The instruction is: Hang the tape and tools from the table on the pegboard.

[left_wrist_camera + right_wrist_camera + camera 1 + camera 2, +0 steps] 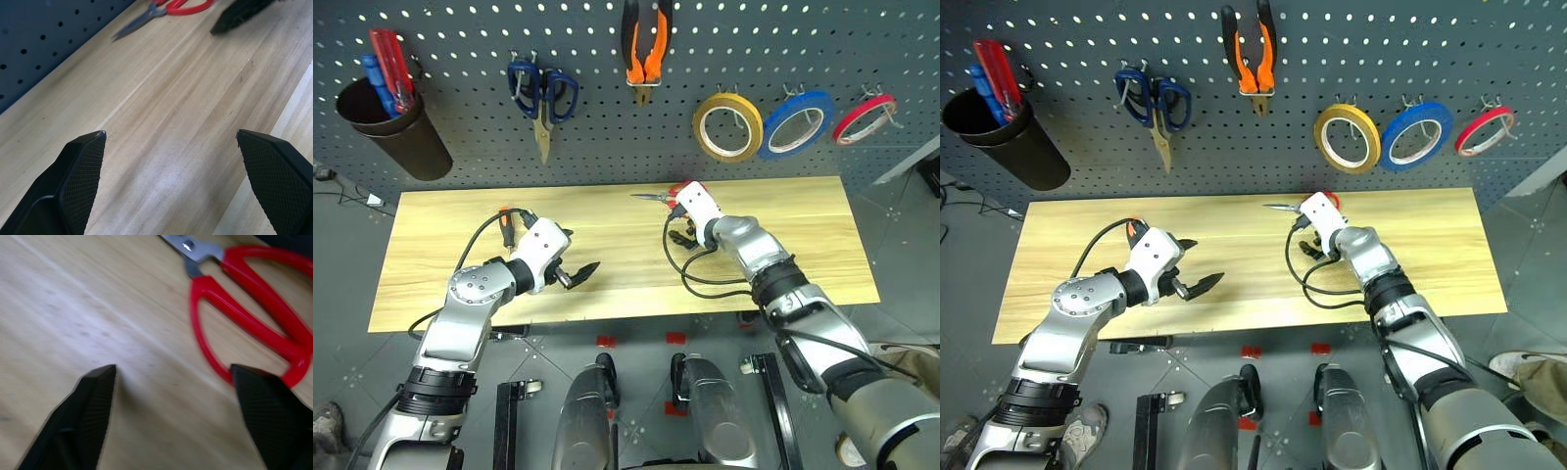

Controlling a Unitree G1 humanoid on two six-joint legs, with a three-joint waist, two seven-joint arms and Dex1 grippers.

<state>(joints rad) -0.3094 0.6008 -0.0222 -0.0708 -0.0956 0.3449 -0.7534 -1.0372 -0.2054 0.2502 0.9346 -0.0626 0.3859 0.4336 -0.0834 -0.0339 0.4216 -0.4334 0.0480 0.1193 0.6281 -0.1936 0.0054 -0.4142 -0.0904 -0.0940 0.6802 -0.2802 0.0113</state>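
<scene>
Red-handled scissors (244, 308) lie on the light wood table (783, 225) near its far edge, blades (648, 197) pointing left. My right gripper (173, 374) is low over them, open, one fingertip (254, 391) at the rim of the nearer handle loop. My left gripper (582, 250) hovers open and empty over the table's left half. A slim orange-and-black tool (506, 217) lies behind the left wrist, partly hidden. On the pegboard (460, 59) hang the orange-and-black pliers (646, 44) and the blue tape (796, 125).
Blue-handled scissors (541, 96), a yellow roll (727, 125) and a red roll (864, 119) also hang on the pegboard. A black cup (396, 132) with red and blue screwdrivers hangs at far left. Black cables (690, 269) loop on the table by the right wrist.
</scene>
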